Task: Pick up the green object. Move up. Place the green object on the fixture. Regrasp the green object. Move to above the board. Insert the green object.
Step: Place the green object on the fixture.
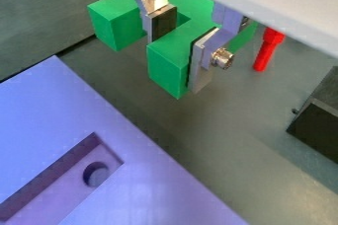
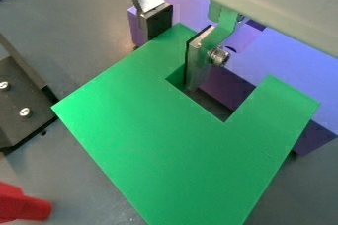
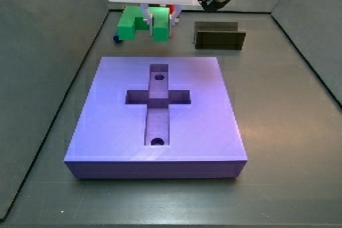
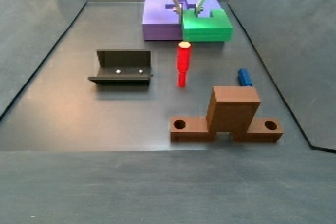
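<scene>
The green object (image 1: 165, 66) is a bright green U-shaped piece held up above the dark floor just past the far end of the purple board (image 3: 187, 112). It shows in both side views (image 3: 134, 22) (image 4: 207, 28). My gripper (image 1: 183, 46) is over it and shut on one prong. One finger stands in the notch and the other on the prong's outer face, as a wrist view (image 2: 179, 41) shows. The fixture (image 3: 219, 37) is a dark box-like holder standing apart on the floor, also in a side view (image 4: 121, 68).
A thin red post (image 4: 184, 63) stands close to the green object. A small blue peg (image 4: 245, 77) and a taller orange-brown block (image 4: 234, 115) are farther off. Grey walls enclose the floor.
</scene>
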You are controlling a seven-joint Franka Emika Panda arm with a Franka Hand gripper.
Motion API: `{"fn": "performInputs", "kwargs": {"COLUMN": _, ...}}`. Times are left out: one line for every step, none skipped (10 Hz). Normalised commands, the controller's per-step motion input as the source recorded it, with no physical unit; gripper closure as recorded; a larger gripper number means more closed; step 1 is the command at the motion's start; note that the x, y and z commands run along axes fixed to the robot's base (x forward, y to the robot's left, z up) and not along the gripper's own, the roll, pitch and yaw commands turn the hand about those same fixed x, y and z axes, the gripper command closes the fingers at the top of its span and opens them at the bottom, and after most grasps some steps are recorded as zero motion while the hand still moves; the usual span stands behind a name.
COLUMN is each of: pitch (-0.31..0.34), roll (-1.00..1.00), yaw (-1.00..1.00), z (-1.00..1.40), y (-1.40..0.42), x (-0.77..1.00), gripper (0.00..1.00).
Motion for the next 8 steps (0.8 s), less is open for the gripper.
{"fn": "performInputs", "kwargs": {"pitch": 0.0, "roll": -0.58, "yaw": 0.0, "z": 0.65, "y": 0.09, "x": 0.46, "gripper": 1.0}}
{"fn": "performInputs", "kwargs": {"pitch": 0.034, "roll": -0.43, "yaw": -0.01, "z": 0.64, "y": 0.0, "x": 0.94, "gripper": 1.0}}
{"fn": "performInputs", "kwargs": {"pitch": 0.091, "roll": -0.31, "yaw": -0.11, "z": 0.7, "y": -0.08, "x": 1.0, "gripper": 1.0}}
{"fn": "performInputs", "kwargs": {"pitch": 0.163, "roll": -0.33, "yaw": -0.09, "z": 0.72, "y": -0.02, "x": 1.0, "gripper": 1.0}}
{"fn": "performInputs", "kwargs": {"pitch": 0.071, "roll": -0.31, "yaw": -0.09, "z": 0.6, "y": -0.21, "x": 1.0, "gripper": 1.0}}
{"fn": "performInputs", "kwargs": {"pitch": 0.0, "roll": -0.16, "yaw": -0.09, "z": 0.41, "y": -0.29, "x": 1.0, "gripper": 1.0}}
{"fn": "performInputs", "kwargs": {"pitch": -0.08, "roll": -0.26, "yaw": -0.12, "z": 0.26, "y": -0.15, "x": 0.97, "gripper": 1.0}}
{"fn": "performInputs", "kwargs": {"pitch": -0.183, "roll": -0.12, "yaw": -0.1, "z": 0.13, "y": -0.09, "x": 0.92, "gripper": 1.0}}
